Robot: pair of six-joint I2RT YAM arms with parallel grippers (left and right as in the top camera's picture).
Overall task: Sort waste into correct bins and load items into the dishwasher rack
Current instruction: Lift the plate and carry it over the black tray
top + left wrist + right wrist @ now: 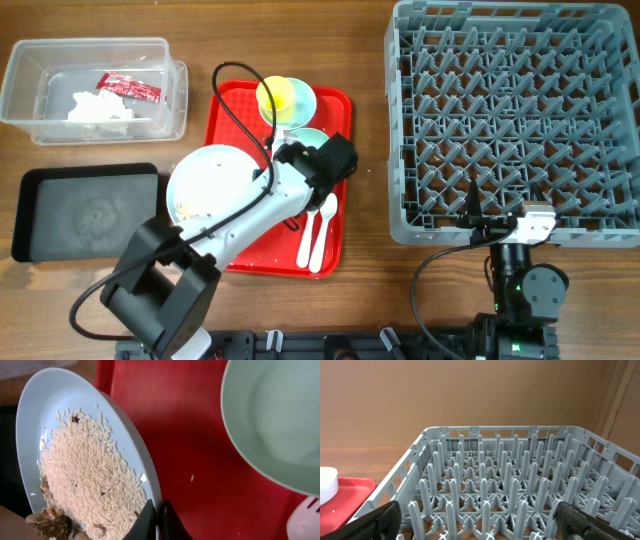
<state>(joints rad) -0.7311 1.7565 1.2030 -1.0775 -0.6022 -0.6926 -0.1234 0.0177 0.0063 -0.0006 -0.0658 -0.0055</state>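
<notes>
With our left gripper [156, 521] we are pinching the rim of the rice-laden pale blue plate [215, 172] mid-bench, the black tray [90, 215] lying just beside it toward the left edge, while our right gripper [480, 522] is hanging spread.

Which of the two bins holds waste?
The clear rectangular plastic tub, holding crumpled white tissue and a red sachet; the shallow black tray shows none.

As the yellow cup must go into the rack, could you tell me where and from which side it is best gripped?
Likely its rim wall, from straight above: the yellow cup sits mouth up in the small light blue bowl, whose wall rings its lower sides, so one gripper finger goes inside and one outside.
</notes>
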